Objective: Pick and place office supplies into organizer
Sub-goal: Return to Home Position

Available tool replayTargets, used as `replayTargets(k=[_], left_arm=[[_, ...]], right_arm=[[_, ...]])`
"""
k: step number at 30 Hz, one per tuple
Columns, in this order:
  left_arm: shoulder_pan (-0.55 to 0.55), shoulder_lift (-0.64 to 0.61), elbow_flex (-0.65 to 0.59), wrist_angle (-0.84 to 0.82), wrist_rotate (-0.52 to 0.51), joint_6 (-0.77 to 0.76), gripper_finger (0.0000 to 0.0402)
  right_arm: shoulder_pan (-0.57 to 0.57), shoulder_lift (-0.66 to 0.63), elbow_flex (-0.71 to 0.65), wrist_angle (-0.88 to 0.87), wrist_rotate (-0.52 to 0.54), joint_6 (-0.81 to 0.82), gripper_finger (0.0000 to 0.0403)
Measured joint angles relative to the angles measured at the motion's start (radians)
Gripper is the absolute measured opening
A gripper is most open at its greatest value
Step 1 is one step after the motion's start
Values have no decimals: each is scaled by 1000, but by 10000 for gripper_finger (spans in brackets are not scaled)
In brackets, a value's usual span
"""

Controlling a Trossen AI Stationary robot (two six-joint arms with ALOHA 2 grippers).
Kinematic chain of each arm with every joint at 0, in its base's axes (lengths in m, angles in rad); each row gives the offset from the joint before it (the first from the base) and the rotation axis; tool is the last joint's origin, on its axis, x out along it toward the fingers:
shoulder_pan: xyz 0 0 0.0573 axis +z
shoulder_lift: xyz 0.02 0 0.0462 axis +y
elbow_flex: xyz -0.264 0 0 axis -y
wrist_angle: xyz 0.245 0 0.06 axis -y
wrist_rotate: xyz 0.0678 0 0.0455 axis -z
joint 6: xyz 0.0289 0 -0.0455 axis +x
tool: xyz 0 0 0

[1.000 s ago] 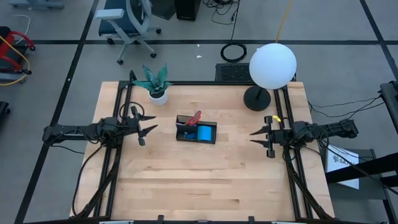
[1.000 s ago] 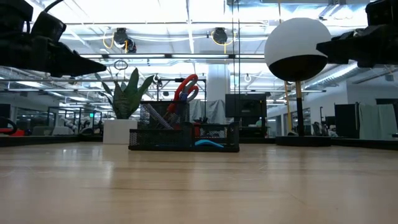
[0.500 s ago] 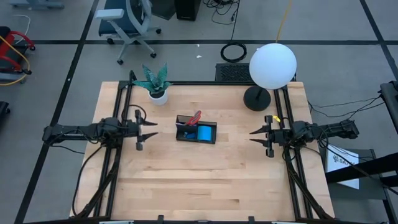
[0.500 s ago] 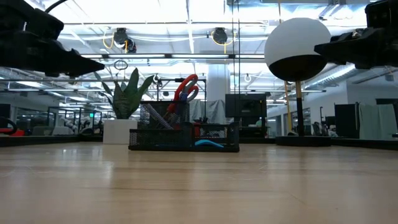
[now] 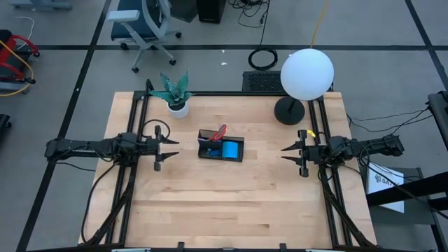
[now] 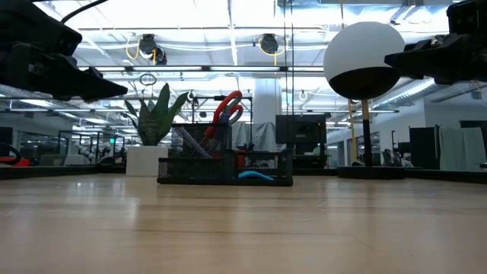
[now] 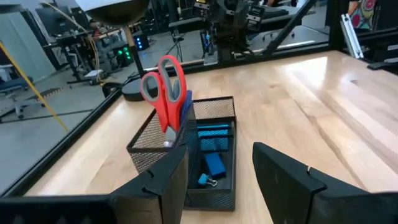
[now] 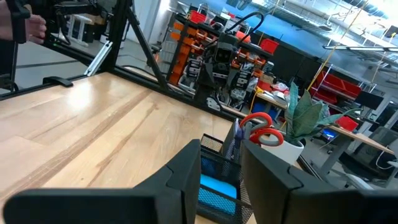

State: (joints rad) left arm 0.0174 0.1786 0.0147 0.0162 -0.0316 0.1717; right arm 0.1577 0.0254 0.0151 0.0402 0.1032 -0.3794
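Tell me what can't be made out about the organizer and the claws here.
- Whatever stands beside the red-handled scissors: hidden by the mesh wall of the organizer in the left wrist view, too small in the high view.
- Blue note pad, right wrist view: partly covered by the organizer's mesh.
- Blue binder clip: lost behind the mesh in the low view.

In the middle of the frame the black mesh organizer [image 7: 152,144] sat on the worktop [image 7: 323,93]. Red-handled scissors [image 7: 165,93] stood handles-up in its taller compartment. A blue note pad [image 7: 214,132], a blue block [image 7: 215,165] and a binder clip [image 7: 205,181] lay in the lower one. In the foreground the left tool [image 7: 219,155] hung with its fingers [image 7: 283,177] apart.
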Motion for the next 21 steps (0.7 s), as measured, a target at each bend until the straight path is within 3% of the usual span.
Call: replayTargets(k=[21], left_arm=[[0, 5, 0, 16, -5, -20, 189]], right_arm=[[0, 0, 0, 0, 0, 0, 105]])
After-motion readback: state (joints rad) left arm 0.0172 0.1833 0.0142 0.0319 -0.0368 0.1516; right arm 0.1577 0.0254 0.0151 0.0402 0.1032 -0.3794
